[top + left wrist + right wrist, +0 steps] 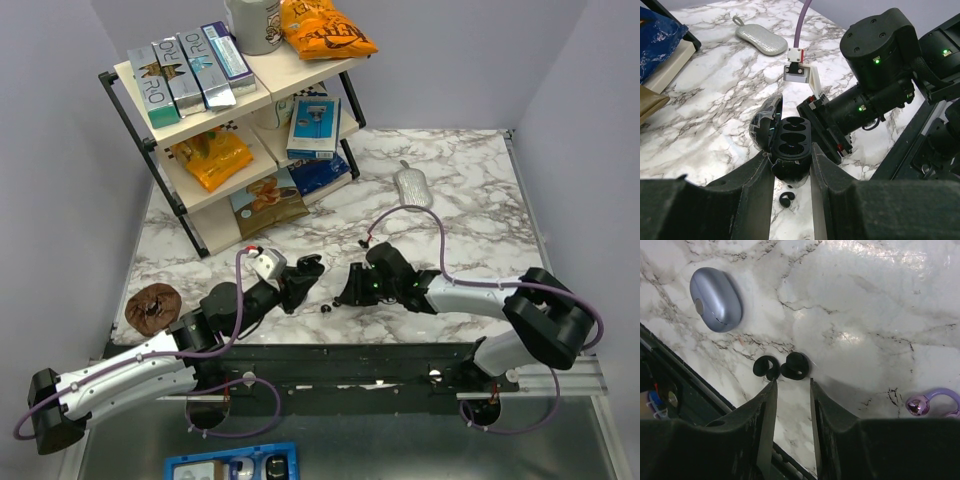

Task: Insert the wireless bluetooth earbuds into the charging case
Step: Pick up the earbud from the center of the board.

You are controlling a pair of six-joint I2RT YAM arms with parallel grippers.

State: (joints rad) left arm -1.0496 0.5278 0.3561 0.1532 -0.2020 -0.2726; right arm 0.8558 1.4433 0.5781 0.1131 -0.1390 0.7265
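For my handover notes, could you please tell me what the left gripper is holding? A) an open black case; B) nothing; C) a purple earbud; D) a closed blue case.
A: the left gripper is closed on the black case, whose lid stands open.

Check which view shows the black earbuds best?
Right wrist: both black earbuds lie sharp and side by side just ahead of the right tool. Left wrist glimpses one below the open black case. Top external shows only a dark speck.
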